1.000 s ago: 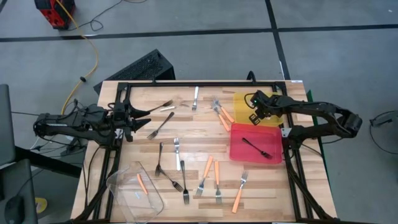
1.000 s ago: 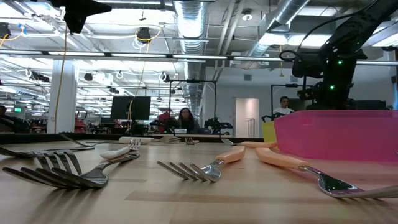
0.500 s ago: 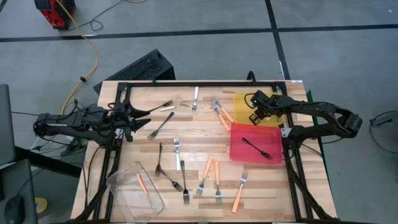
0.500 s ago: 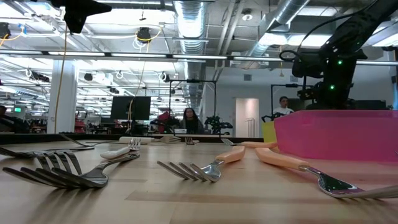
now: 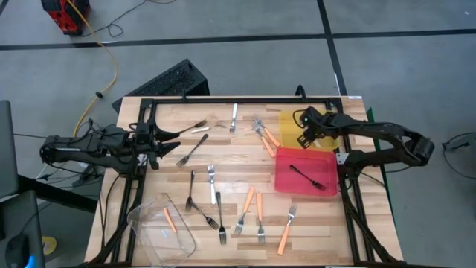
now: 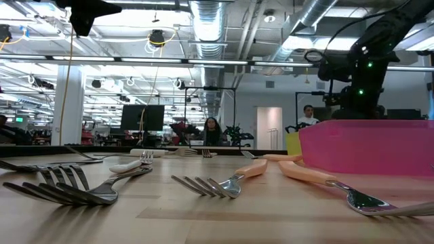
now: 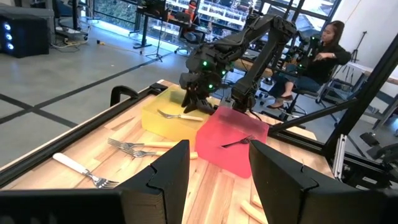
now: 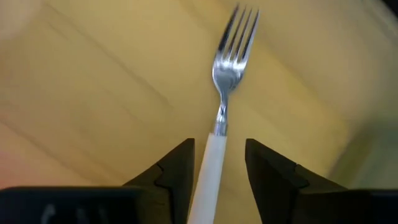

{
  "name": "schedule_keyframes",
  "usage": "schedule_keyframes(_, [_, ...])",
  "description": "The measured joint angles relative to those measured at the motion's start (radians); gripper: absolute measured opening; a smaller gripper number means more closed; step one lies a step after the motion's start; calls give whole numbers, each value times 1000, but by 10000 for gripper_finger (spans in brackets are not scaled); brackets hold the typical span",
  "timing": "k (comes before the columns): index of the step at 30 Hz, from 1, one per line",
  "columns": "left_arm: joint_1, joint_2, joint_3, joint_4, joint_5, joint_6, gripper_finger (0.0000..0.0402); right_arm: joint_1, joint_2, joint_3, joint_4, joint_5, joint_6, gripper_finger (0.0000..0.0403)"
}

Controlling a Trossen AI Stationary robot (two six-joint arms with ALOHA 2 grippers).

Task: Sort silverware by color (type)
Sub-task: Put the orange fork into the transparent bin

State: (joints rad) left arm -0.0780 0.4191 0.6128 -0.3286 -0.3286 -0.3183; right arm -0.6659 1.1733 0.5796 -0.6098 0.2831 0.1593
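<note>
Now: white-handled fork (image 8: 217,112) in yellow tray (image 5: 288,121) — right claw (image 8: 214,165) spread; black fork (image 5: 306,177) in red tray (image 5: 282,177).

The right gripper (image 5: 303,138) has edged slightly back over the yellow tray (image 5: 286,121).

Forks (image 6: 78,186) and orange-handled forks (image 6: 230,181) on wooden table (image 6: 203,217), beside pink tray (image 6: 369,146).
</note>
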Motion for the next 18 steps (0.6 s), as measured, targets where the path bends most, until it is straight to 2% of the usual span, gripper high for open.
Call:
schedule_keyframes(5, [0,0,0,0,0,0,151,10,-56,98,-48,-1,2,162])
schedule_keyframes(9, [0,0,0,0,0,-5,151,49,-111,186,-46,-110,32,161])
schedule_keyframes(12, [0,0,0,0,0,-5,151,128,-132,230,-6,-164,75,157])
schedule_keyframes(18, [0,0,0,0,0,-12,151,345,-103,253,122,-162,148,128])
